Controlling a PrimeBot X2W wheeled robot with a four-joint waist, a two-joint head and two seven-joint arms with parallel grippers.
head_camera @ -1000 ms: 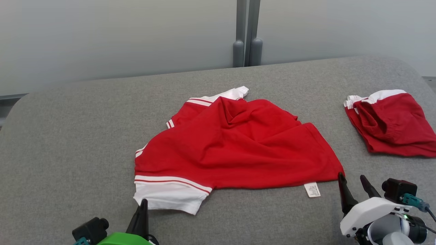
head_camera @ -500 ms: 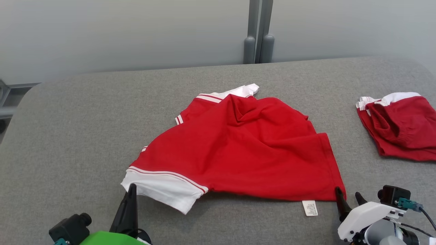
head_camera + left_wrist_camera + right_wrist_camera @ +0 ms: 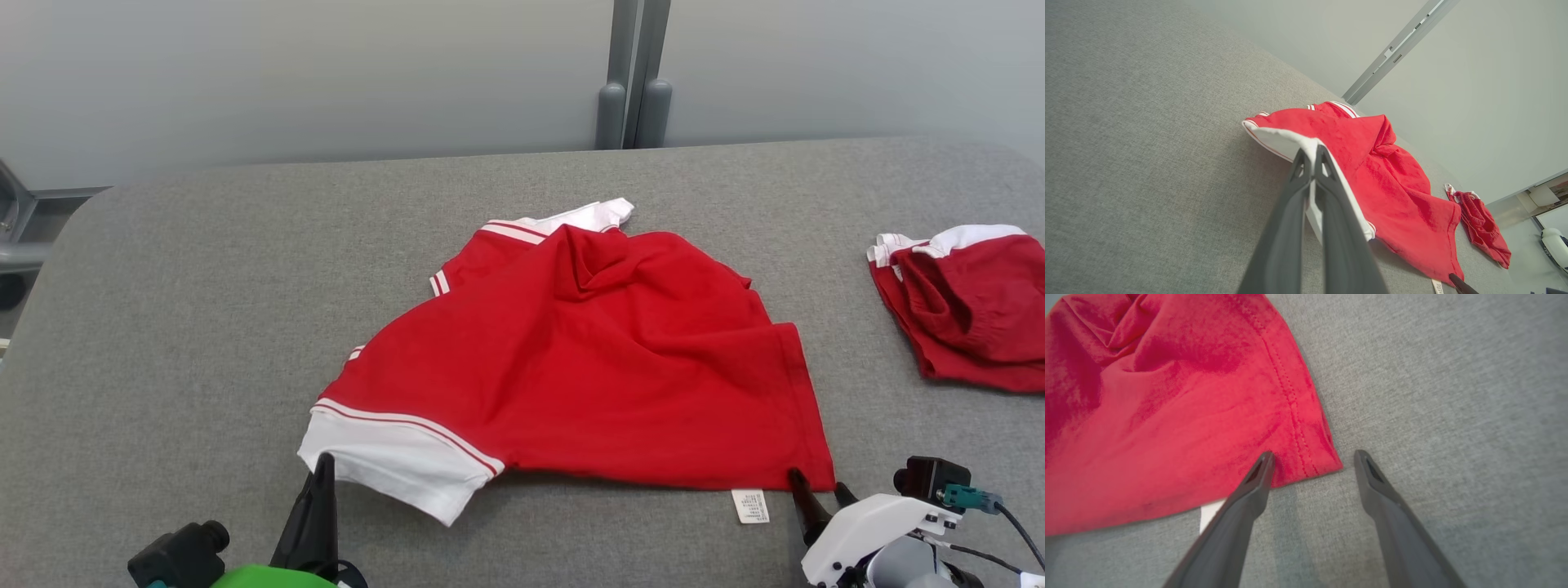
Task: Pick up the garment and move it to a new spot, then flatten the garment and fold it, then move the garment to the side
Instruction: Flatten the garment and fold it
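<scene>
Red garment (image 3: 588, 367), my left gripper (image 3: 1312, 152) clenching its white sleeve (image 3: 1278, 141), my right gripper (image 3: 1313, 454) gaping released around its hem corner (image 3: 1327, 461)

Red shirt (image 3: 588, 367) lies crumpled on grey table (image 3: 204, 286). Left gripper (image 3: 324, 472) fingers read as one dark blade, tip at white sleeve (image 3: 392, 465) edge; probably pinching it, contact hard to see. Right gripper (image 3: 815, 483) fingertips apart at shirt's hem corner. White label (image 3: 750, 505) just left of its left finger. Second red garment (image 3: 971, 310) well beyond, right of those fingers.
</scene>
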